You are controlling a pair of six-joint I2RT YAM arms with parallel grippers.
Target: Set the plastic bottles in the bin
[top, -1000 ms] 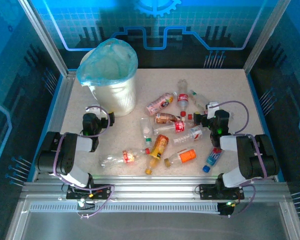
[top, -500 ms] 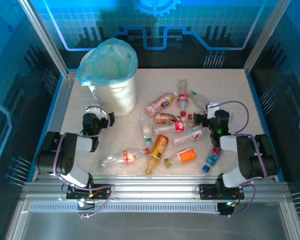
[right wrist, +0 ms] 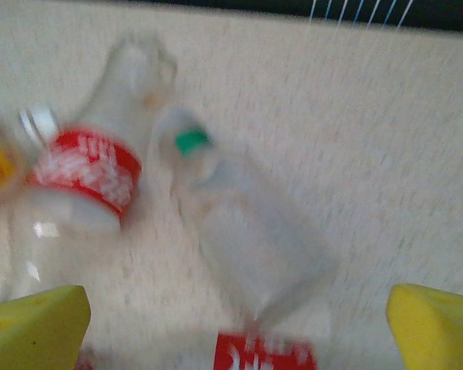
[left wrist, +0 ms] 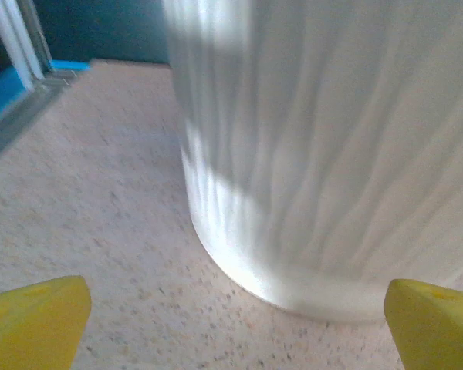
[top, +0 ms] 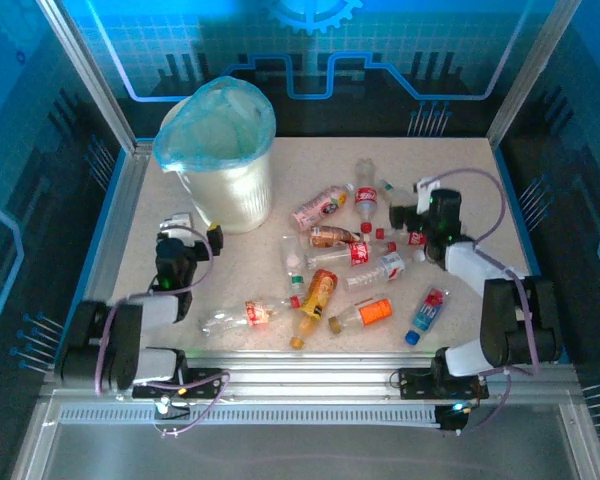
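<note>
Plastic bottles [top: 320, 292] on tbl [top: 470, 180] nr bin [top: 232, 195]

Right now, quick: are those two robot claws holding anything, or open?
Left gripper: open, empty, facing the white ribbed plastic bin.
Right gripper: open, empty, facing a clear green-capped plastic bottle.

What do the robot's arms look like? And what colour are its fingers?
The left arm and right arm have chunky black joints with pale grey-white links between them. Thin purple cables loop along each arm. The left gripper and right gripper each have two blunt yellow fingers.
</note>
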